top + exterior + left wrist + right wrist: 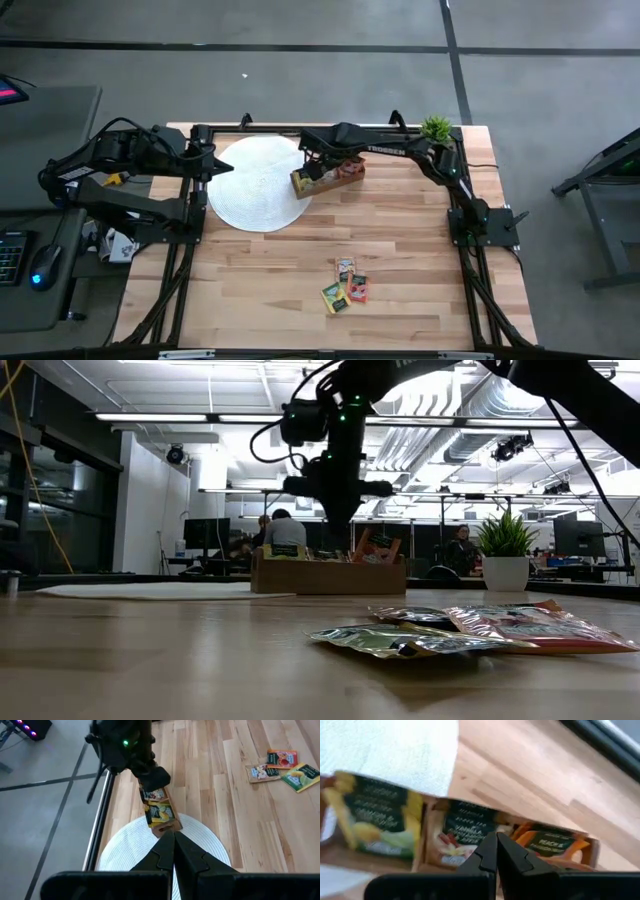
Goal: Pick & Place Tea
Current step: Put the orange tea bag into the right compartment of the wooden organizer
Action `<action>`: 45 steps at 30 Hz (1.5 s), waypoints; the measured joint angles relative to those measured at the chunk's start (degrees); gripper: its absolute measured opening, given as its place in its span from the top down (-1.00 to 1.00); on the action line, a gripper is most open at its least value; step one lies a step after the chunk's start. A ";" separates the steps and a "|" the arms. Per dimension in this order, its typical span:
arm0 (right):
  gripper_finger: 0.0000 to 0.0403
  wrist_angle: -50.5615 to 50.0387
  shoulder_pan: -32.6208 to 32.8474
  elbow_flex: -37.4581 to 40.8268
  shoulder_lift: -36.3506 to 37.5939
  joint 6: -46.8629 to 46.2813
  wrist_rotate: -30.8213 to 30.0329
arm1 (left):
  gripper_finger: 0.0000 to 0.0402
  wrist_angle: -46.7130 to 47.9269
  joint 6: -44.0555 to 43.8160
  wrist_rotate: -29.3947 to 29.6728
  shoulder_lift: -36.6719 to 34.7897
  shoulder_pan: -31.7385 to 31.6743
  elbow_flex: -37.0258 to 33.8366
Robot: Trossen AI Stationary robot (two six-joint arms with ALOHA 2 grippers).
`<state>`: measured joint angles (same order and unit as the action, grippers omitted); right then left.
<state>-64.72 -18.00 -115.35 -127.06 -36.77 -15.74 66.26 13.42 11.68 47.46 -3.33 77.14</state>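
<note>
Right claw (496, 851) pressed together, nothing visibly pinched, tips hanging right over the wooden tray (327, 176). In its wrist view the closed tips sit over the middle compartment, which holds a pale vanilla packet (462, 832); a yellow lemon packet (372, 815) and an orange peach packet (551, 842) fill the compartments either side.

Step call: looks like the drop-off end of a pick-and-place cycle, or a pause above the tray; cannot tell whether a packet just went in.

Next move likely calls for lifting clear of the tray and swinging toward 5 o'clock on the tabletop (260, 270), where the loose tea packets (346, 283) lie in a small cluster, well apart from the tray. They lie flat and touching or overlapping, so the claw would need to spread and come down on one edge.

Pose: right arm reaches from its base at the 3 o'clock edge across to the tray at roughly 12 o'clock, wrist pitched down. Tray sits touching the edge of the round white mat (255, 183).

Left claw (173, 851) pressed together, empty, parked off the 9 o'clock edge, pointed at the mat. Potted plant (436, 128) at the 1 o'clock corner.
</note>
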 joint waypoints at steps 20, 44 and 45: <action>1.00 -3.87 1.49 -0.07 -1.10 14.88 -12.19 | 1.00 1.66 -0.16 -0.33 0.00 -0.02 0.02; 1.00 -6.21 1.12 0.02 -3.79 24.89 -8.12 | 1.00 3.30 -1.26 -0.63 0.00 -0.02 0.02; 1.00 -6.55 1.12 0.02 -3.79 25.25 -8.35 | 1.00 3.33 -1.26 -0.62 -0.01 -0.02 0.02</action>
<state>-71.28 -16.88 -115.33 -130.85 -11.52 -24.08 69.59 12.16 11.06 47.45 -3.36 77.17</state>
